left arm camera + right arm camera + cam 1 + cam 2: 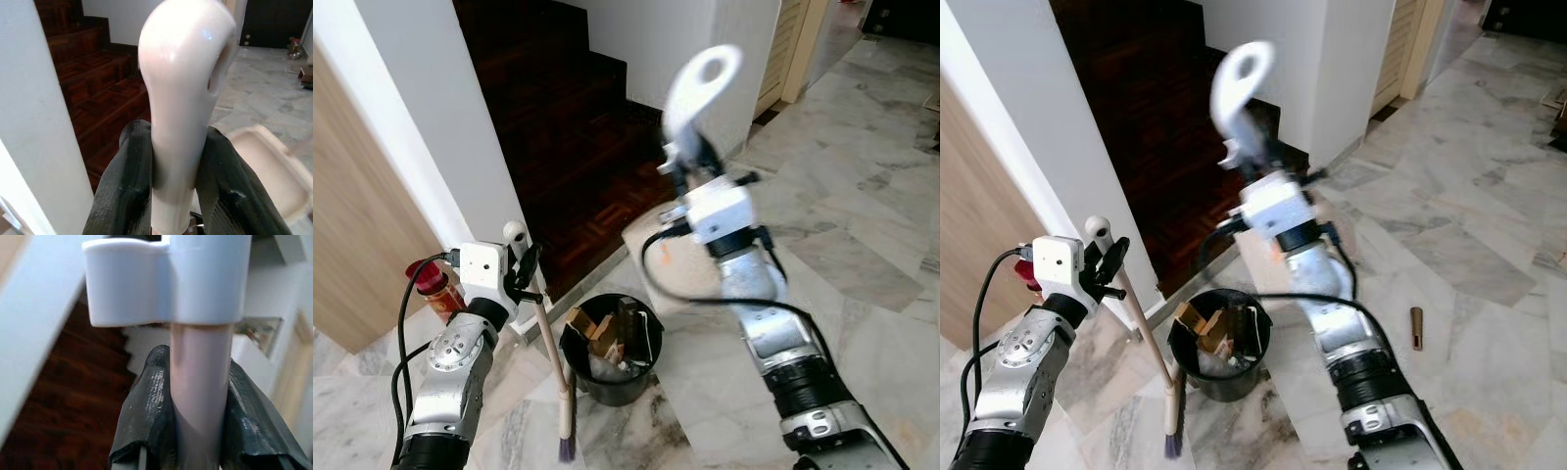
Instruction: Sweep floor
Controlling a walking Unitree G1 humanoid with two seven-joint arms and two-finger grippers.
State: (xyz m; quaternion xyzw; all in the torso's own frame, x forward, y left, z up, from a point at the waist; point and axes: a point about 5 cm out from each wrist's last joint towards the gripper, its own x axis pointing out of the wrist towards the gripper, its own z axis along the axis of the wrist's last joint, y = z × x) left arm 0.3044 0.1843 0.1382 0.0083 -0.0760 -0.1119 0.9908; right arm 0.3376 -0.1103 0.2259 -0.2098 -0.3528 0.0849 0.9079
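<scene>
While the left tool (521,266) holds the thin wooden broom (554,360) at seven o'clock and the right tool (690,162) grips the white plastic dustpan handle (701,83) at twelve, sweeping looks ready to start; next, lower both beside the black round bin (610,351).

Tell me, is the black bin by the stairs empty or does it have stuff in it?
Not empty. The black bin stands upright with cardboard scraps and other rubbish inside.
</scene>
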